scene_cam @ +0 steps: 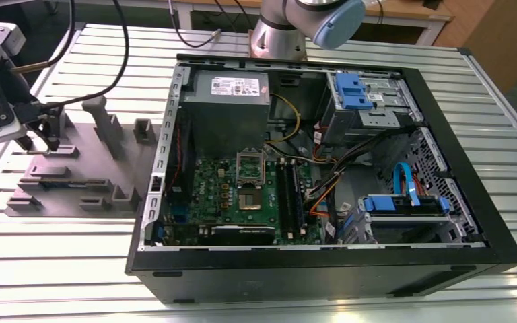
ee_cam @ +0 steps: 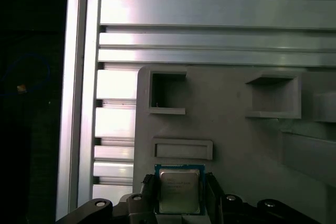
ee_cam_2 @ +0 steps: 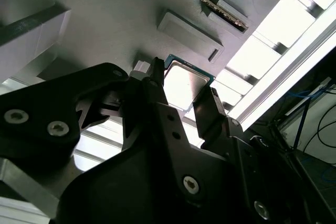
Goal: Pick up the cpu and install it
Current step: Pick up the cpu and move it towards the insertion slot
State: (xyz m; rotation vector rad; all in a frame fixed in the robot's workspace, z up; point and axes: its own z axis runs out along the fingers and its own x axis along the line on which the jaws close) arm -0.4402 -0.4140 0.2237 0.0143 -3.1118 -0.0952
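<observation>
Entry: end effector (scene_cam: 41, 140), black two-finger type, positioned over grey holder block (scene_cam: 79, 171) at the exterior view's left, on slatted metal surface (scene_cam: 61, 262), well apart from open computer case (scene_cam: 330, 276). State: closed onto the cpu (ee_cam: 179, 191), fingers (ee_cam_2: 209, 111) pressed to two opposite edges in both wrist views, shiny metal top exposed between them. Location of the cpu: in the grip, just beside a shallow rectangular pocket (ee_cam: 182, 149) of the holder block; lifted clear of the block or resting on it, not possible to tell from these angles. Destination, by judgement: socket (scene_cam: 250, 168) on the green motherboard (scene_cam: 213, 182), near the middle of the case. Hazards, by judgement: thin edge-only hold, hence slipping or twisting of the chip in the fingers under any jolt; snagging of a corner on the holder block's raised ribs during lifting; brushing against the case wall or the loose cables (scene_cam: 330, 178) beside the socket on the way in; arrival rotated or tilted against the socket, with damage to contacts under downward pressure; too hard a squeeze, with stress on the thin rim.
</observation>
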